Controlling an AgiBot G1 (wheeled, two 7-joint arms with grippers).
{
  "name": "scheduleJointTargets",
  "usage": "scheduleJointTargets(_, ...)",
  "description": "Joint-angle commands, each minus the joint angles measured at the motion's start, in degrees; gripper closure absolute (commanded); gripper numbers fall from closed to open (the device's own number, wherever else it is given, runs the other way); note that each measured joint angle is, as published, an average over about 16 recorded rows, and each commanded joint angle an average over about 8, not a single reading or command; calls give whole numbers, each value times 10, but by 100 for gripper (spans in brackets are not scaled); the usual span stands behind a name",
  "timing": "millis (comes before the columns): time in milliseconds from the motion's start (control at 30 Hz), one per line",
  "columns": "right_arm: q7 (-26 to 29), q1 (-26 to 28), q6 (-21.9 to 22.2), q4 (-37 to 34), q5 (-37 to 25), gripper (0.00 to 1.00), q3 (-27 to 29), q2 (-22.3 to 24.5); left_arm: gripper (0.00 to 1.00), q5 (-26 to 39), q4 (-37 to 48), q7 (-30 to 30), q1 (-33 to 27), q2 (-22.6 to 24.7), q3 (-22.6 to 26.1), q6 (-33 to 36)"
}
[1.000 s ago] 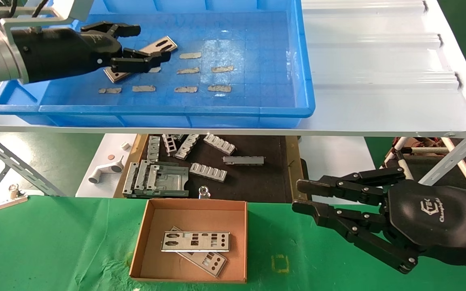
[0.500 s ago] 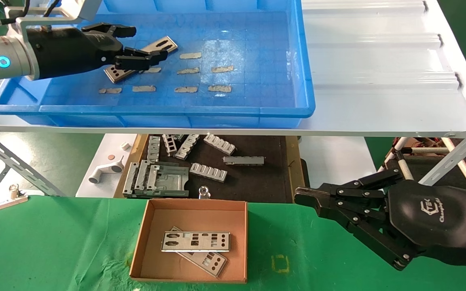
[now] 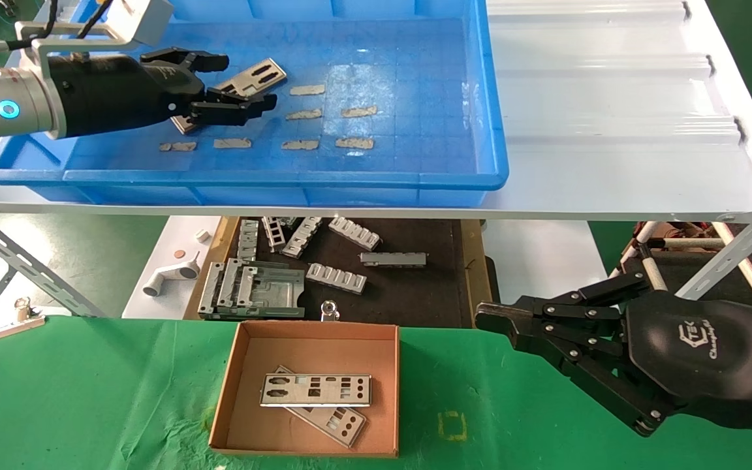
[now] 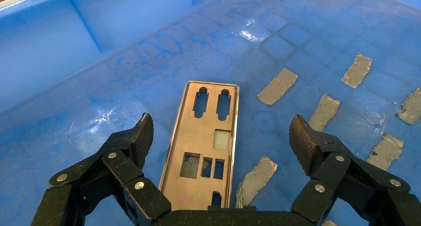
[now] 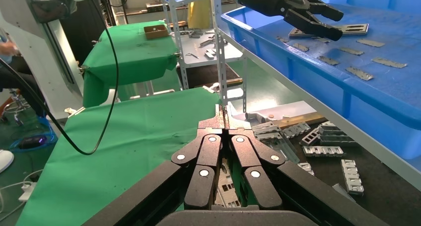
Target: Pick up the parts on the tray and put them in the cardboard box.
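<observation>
Left gripper [image 4: 221, 136], jaws wide apart, straddles the last part [image 4: 206, 146]: thin, stiff, probably slippery; best pinched across its long edges.

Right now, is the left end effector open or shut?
Open. The left end effector has its fingers spread either side of the part, not touching it.

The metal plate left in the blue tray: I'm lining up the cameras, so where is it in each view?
Head view: plate upper left, under the open left tool.
Left wrist view: plate centre, between the fingers.
Right wrist view: plate top right.
Shared landmark: tan tape strips beside it.
</observation>
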Motion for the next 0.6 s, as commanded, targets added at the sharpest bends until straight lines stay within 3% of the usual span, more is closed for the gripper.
scheduleJointTargets(33, 0, 0, 0, 0, 0, 100, 0, 0, 100, 0, 3, 2, -1, 0, 0, 2)
scheduleJointTargets(600, 0, 0, 0, 0, 0, 100, 0, 0, 100, 0, 18, 9, -4, 7, 0, -18)
